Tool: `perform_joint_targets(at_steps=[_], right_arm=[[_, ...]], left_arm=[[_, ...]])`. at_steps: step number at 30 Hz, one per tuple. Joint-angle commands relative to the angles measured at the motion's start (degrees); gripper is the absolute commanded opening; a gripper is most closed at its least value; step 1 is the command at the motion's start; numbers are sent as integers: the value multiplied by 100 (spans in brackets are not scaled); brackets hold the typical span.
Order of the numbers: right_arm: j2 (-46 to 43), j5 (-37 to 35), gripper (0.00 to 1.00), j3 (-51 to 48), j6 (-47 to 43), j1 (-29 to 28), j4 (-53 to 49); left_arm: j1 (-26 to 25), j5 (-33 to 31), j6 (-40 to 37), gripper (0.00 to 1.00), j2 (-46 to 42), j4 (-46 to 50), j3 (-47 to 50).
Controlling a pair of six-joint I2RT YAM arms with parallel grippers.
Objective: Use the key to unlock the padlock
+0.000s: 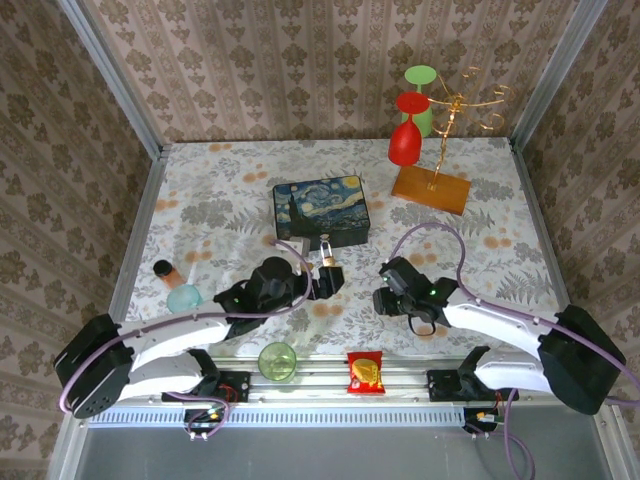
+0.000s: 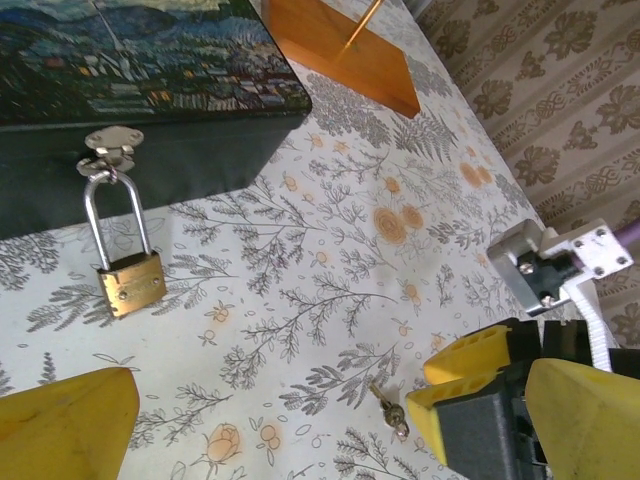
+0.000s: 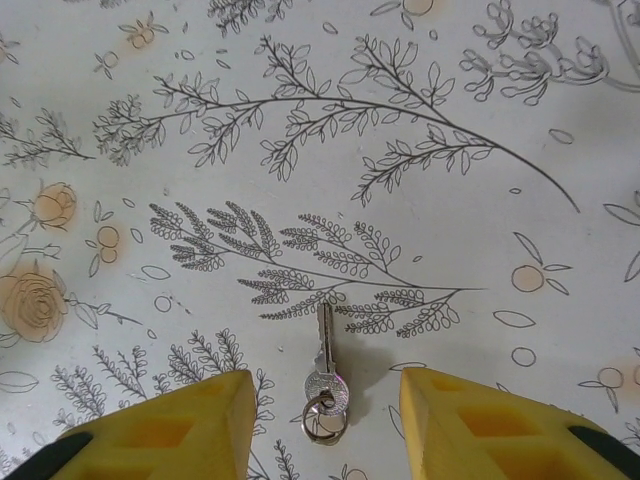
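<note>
The small brass padlock [image 1: 327, 258] [image 2: 131, 283] hangs by its silvery shackle from the hasp on the front of the starry-night box [image 1: 322, 210] [image 2: 130, 60]. The key [image 3: 325, 368] [image 2: 390, 408], with a small ring on its head, lies flat on the flowered tablecloth. My right gripper [image 3: 325, 405] [image 1: 386, 292] is low over it, its yellow fingers [image 3: 170, 425] standing on either side of the key's head with gaps on both sides. My left gripper [image 2: 330, 430] [image 1: 330, 281] is wide open just in front of the padlock, holding nothing.
A wooden-based rack with red and green glasses [image 1: 430, 185] stands at the back right. A teal flask [image 1: 182, 293] is at the left. A green cup [image 1: 277, 360] and a red-yellow snack packet [image 1: 366, 372] sit at the near edge. Patterned walls enclose the table.
</note>
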State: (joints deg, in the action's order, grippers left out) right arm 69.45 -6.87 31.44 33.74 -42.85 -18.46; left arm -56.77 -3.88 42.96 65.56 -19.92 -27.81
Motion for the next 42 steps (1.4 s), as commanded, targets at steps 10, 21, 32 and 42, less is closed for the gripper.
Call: perform_joint_targets(at_steps=[10, 21, 32, 42], right_arm=[[915, -777, 39, 518, 230, -637, -530], [991, -1023, 37, 496, 458, -850, -749], [1333, -959, 32, 396, 529, -1051, -454], [1559, -851, 20, 385, 330, -938, -198]], left_arm=[[-152, 28, 367, 100, 380, -677, -67], [-156, 19, 432, 100, 317, -702, 75], [-157, 1, 525, 100, 343, -851, 213], [-157, 19, 670, 100, 319, -1067, 456]])
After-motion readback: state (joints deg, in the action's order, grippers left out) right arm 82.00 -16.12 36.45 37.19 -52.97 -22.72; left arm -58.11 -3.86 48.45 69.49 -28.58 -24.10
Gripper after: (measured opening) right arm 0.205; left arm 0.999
